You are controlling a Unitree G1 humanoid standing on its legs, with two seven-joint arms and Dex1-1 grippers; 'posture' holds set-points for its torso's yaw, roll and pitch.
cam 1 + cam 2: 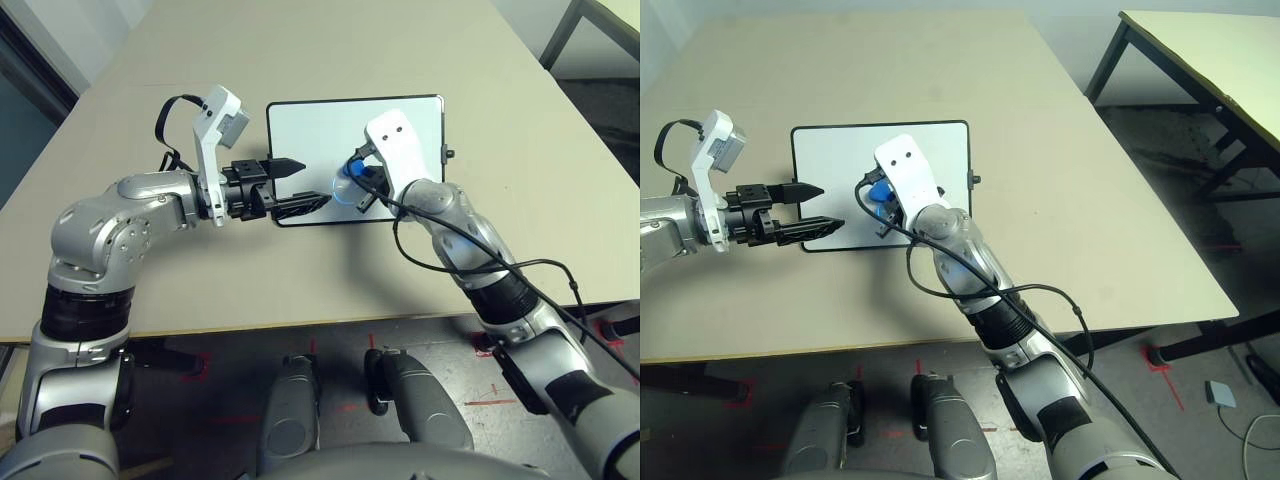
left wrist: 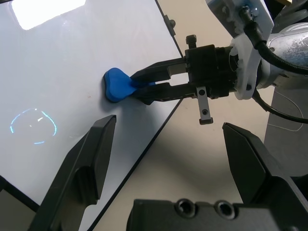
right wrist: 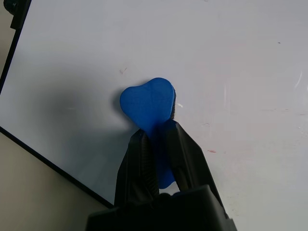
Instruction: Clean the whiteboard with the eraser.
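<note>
The whiteboard (image 1: 320, 135) lies flat on the tan table, its surface almost all white with a few faint red specks (image 3: 211, 151). My right gripper (image 3: 156, 127) is shut on the blue eraser (image 3: 147, 102), which presses on the board near its near edge (image 2: 117, 85). My left gripper (image 1: 312, 183) stands open at the board's near left corner, one finger over the white surface. It holds nothing and points toward the eraser (image 1: 345, 185).
A small black knob (image 1: 449, 154) sticks out of the board's right side. The tan table (image 1: 300, 290) stretches wide around the board. A second table (image 1: 1200, 60) stands off to the far right, with a cable on the floor below it.
</note>
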